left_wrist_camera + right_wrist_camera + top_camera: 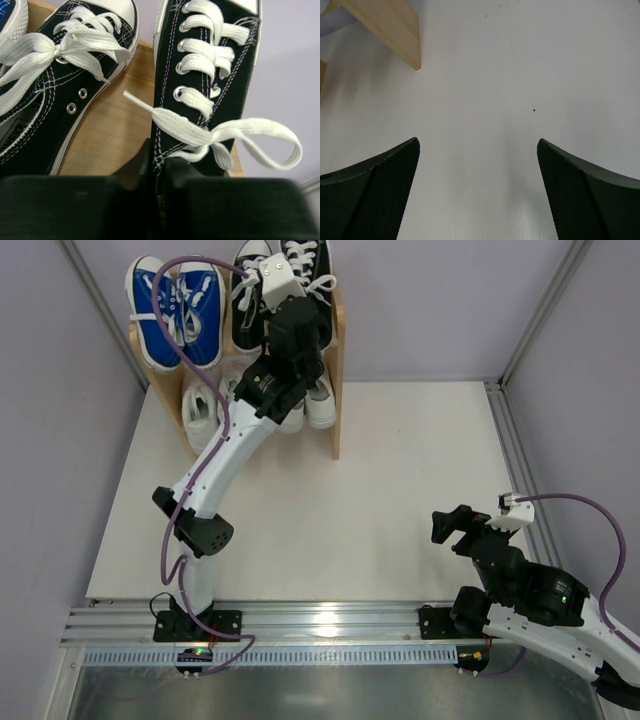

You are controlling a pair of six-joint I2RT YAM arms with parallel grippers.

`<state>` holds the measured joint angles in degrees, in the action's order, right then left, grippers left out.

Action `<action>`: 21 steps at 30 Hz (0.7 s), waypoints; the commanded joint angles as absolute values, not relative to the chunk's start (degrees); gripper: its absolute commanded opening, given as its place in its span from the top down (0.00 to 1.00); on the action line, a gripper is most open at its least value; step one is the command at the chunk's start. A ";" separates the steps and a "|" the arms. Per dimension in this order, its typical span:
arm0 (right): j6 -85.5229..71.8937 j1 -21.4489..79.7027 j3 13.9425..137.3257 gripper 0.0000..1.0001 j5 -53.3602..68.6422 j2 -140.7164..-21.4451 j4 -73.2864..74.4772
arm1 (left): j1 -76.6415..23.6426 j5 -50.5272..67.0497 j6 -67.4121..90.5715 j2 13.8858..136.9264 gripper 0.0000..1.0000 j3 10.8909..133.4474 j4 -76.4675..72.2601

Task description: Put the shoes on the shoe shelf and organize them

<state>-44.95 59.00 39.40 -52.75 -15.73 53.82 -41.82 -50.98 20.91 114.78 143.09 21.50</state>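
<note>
The wooden shoe shelf (337,390) stands at the back of the table. Its top tier holds the blue pair (178,310) and the black pair; white shoes (200,410) sit on the lower tier, partly hidden by my left arm. My left gripper (297,325) is over the right black shoe (308,270). In the left wrist view it (159,167) is shut on that shoe's (210,60) side wall near the heel, with the shoe resting on the shelf top (110,130) beside its mate (60,100). My right gripper (455,525) is open and empty, well above the table (478,165).
The white table (400,490) is bounded by purple walls and metal frame posts (540,310). A corner of the shelf's side panel (395,25) shows at the top left of the right wrist view. A sliver of a blue shoe (7,10) shows in the left wrist view.
</note>
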 commanded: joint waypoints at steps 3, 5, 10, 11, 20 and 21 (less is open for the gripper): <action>-44.38 58.89 39.29 0.00 -53.52 -15.64 52.21 | -41.66 -50.63 21.54 111.18 0.63 143.70 14.77; -44.38 58.89 39.29 0.00 -53.44 -15.56 52.21 | -41.57 -50.19 20.13 111.18 0.52 143.61 13.63; -44.30 58.89 39.29 0.00 -53.44 -15.73 52.12 | -41.66 -47.73 16.53 110.92 0.31 144.84 10.29; -44.30 58.89 39.29 0.00 -53.44 -15.73 52.03 | -41.66 -47.29 15.91 110.74 0.29 145.19 10.02; -43.60 58.89 39.37 0.00 -52.47 -16.52 51.59 | -43.15 -48.68 4.94 102.14 0.16 141.78 9.93; -43.25 58.89 39.38 0.00 -51.95 -16.70 51.16 | -43.33 -49.47 2.49 101.26 0.15 140.98 10.37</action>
<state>-44.80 59.00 39.29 -52.47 -15.75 53.58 -42.61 -47.40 9.85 107.61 141.71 13.41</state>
